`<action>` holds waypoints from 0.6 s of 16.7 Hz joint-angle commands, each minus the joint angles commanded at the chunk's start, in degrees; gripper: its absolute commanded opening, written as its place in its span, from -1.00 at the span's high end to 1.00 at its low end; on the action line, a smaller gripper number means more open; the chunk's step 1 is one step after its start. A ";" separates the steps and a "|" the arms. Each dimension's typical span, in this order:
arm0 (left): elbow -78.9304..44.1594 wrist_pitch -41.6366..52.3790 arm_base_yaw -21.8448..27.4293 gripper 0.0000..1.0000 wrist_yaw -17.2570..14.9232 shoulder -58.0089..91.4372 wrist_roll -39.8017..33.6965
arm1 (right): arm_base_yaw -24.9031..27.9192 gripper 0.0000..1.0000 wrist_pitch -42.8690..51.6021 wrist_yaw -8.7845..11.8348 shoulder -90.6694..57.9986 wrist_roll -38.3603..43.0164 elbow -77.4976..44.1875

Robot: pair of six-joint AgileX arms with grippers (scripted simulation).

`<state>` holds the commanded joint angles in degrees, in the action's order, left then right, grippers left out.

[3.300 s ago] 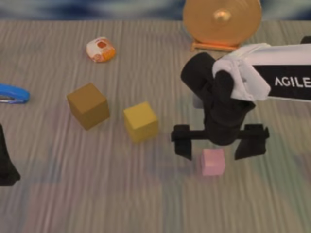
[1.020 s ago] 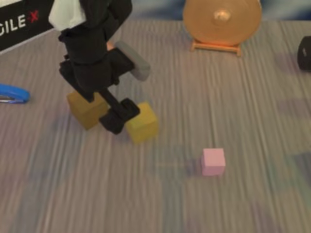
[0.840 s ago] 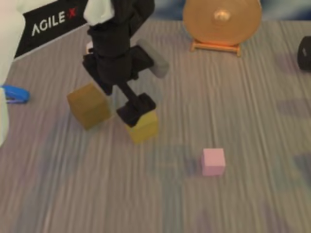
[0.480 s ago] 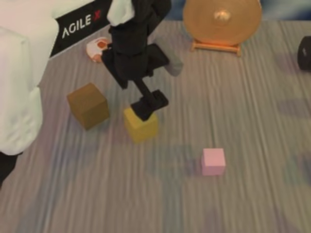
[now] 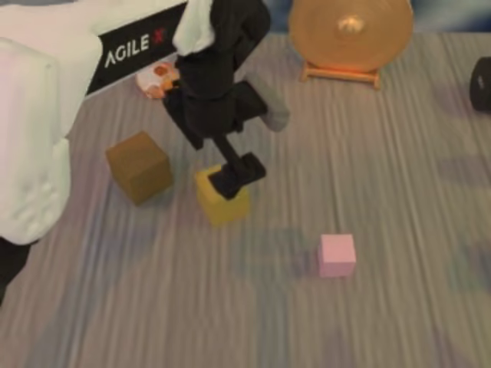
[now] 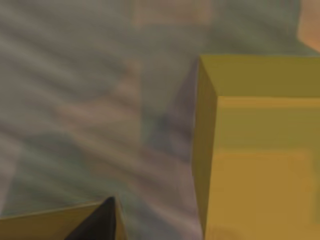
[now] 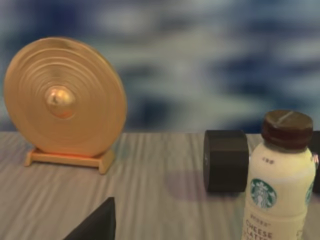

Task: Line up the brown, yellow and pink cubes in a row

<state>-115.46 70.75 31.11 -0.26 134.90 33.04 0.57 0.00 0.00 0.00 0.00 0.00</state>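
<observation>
Your left jaws (image 5: pixel 234 175) sit right over the yellow cube (image 5: pixel 222 201), left of the frame's middle. You cannot tell how wide they are. The pink cube (image 5: pixel 337 255) waits lower right.

The table (image 5: pixel 383 307) looks like wood with fine streaky grain, matt. The yellow cube (image 5: pixel 222 201), brown cube (image 5: pixel 138 165) and pink cube (image 5: pixel 337 254) are plain, smooth and matt. Behind the cubes, the gong (image 5: pixel 350 31) has a brassy metal sheen with ringed grooves. The left gripper (image 5: pixel 230 178) is matt black, under a smooth white arm shell (image 5: pixel 31 138).
</observation>
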 joint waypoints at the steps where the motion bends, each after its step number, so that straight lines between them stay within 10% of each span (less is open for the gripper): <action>1: 1.67 -2.42 0.00 -1.00 -0.01 0.57 0.00 | 0.00 -1.00 0.00 0.00 0.00 0.00 0.00; 10: 9.64 -13.26 0.03 -1.00 -0.04 3.42 0.00 | 0.00 -1.00 0.00 0.00 0.00 0.00 0.00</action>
<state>-105.81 57.49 31.14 -0.30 138.32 33.04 0.57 0.00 0.00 0.00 0.00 0.00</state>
